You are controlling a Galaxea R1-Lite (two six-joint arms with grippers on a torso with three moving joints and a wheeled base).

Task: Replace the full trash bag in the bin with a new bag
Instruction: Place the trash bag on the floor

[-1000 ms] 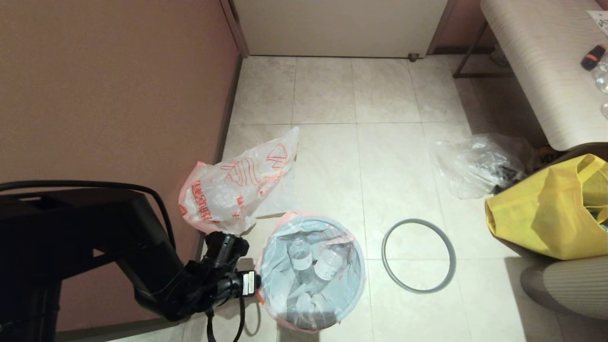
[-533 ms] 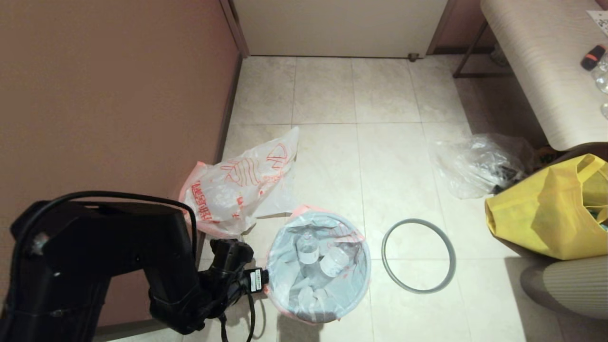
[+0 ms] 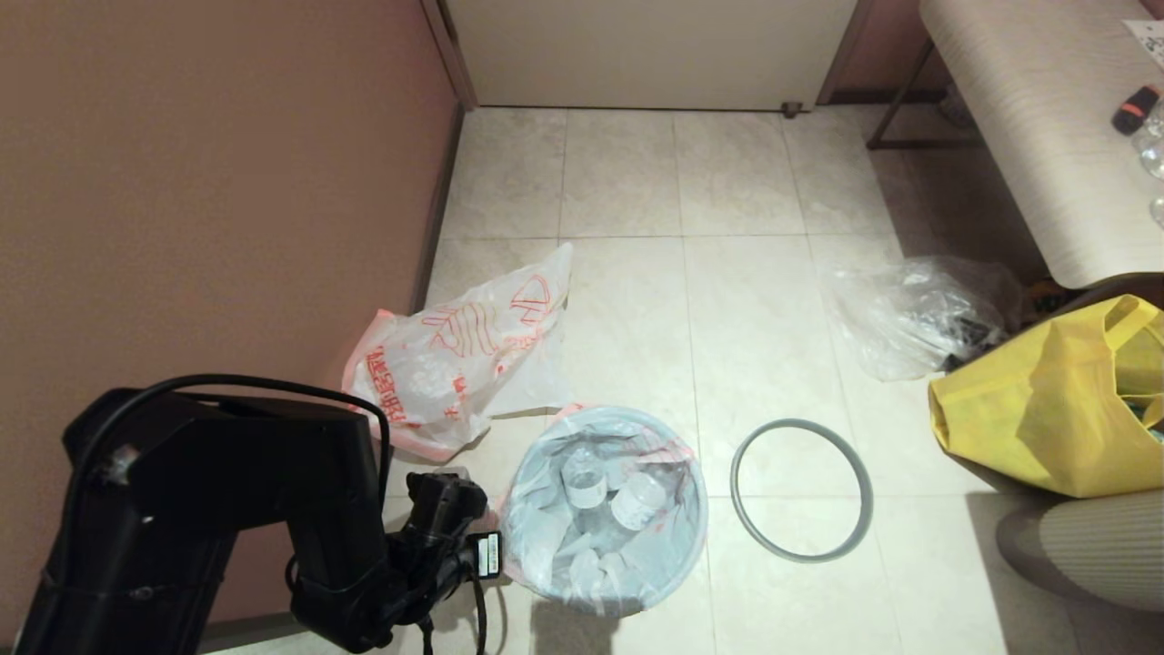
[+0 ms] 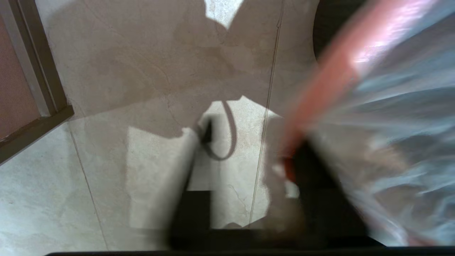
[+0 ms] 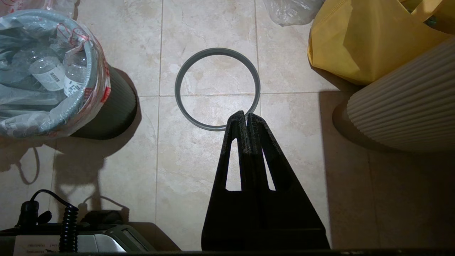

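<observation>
The bin (image 5: 117, 106) is small, round and grey, and stands on the floor tiles. Over its mouth is folded the full trash bag (image 3: 605, 509), milky-white with a pink-orange edge and clear bottles inside. The bin's grey ring (image 3: 800, 488) lies flat on the floor to its right. The new bag (image 3: 455, 364), white with red-orange print, lies crumpled by the wall behind the bin. My left gripper (image 3: 491, 553) is at the bin's left rim. In the left wrist view its fingers stand apart over bare floor, and the bag's pink edge (image 4: 320, 81) touches one fingertip. My right gripper (image 5: 246, 119) hangs shut and empty over the ring's near side.
The brown wall (image 3: 227, 182) runs close along the left. A clear plastic bag (image 3: 909, 314) and a yellow fabric tote (image 3: 1046, 400) sit at the right under a table (image 3: 1046, 136). A ribbed pale object (image 5: 408, 106) stands near the right gripper.
My left arm has swung in closer and the gripper has come down a little at the bin's left rim. The bin and its bag slid slightly to the right.
</observation>
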